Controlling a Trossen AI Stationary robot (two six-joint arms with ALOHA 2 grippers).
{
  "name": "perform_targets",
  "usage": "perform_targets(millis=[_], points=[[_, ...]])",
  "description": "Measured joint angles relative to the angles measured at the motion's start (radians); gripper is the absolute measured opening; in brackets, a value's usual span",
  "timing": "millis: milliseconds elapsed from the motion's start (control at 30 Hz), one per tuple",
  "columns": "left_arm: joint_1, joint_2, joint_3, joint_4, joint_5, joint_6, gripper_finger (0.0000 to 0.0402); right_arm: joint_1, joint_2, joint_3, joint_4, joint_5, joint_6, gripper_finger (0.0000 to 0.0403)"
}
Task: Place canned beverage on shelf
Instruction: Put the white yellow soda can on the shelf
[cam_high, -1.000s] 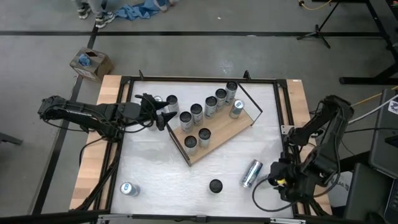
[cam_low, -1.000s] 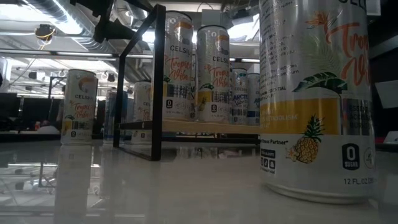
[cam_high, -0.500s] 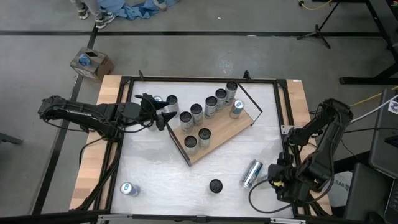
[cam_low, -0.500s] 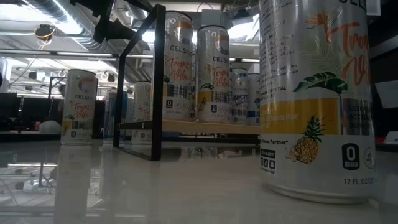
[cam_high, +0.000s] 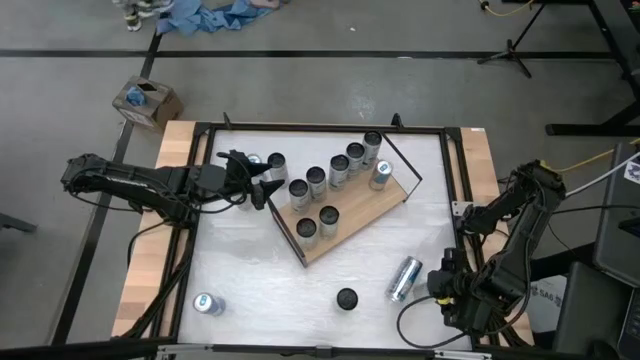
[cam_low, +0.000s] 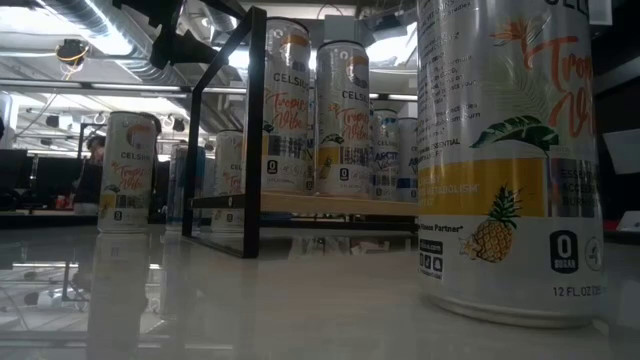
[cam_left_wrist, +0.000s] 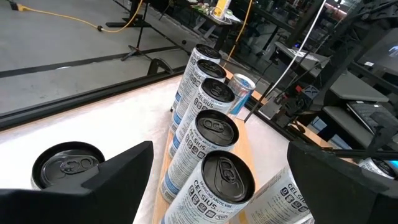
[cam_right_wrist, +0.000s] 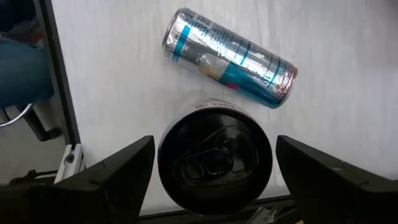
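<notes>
Right tool (cam_right_wrist: 211, 180) open over an upright black-topped can (cam_right_wrist: 215, 160) at six o'clock (smooth, rigid, slippery): grip mid-body.

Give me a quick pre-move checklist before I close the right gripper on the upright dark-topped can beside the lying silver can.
1. Right gripper lined up on the upright dark-topped aluminium can: ok, its fingers flank the can.
2. Grip closed: not ok, the jaws stand open, with slivers of table showing on both sides.
3. Lying silver-and-blue aluminium can clear of the fingers: ok, it lies apart from the upright can.
4. Free spot on the light-brown wooden shelf board: ok, there is bare board beside the standing cans.
5. Left gripper clear of the placing path: cannot tell, it sits open at the shelf's end.
</notes>
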Motion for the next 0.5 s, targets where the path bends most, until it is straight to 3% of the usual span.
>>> perform_targets(millis=[500], points=[[0.0,0.0,0.0,0.0,0.0,-0.005,0.0365,0.0,0.0,-0.029,0.047,0.039,0.001,0.0301]])
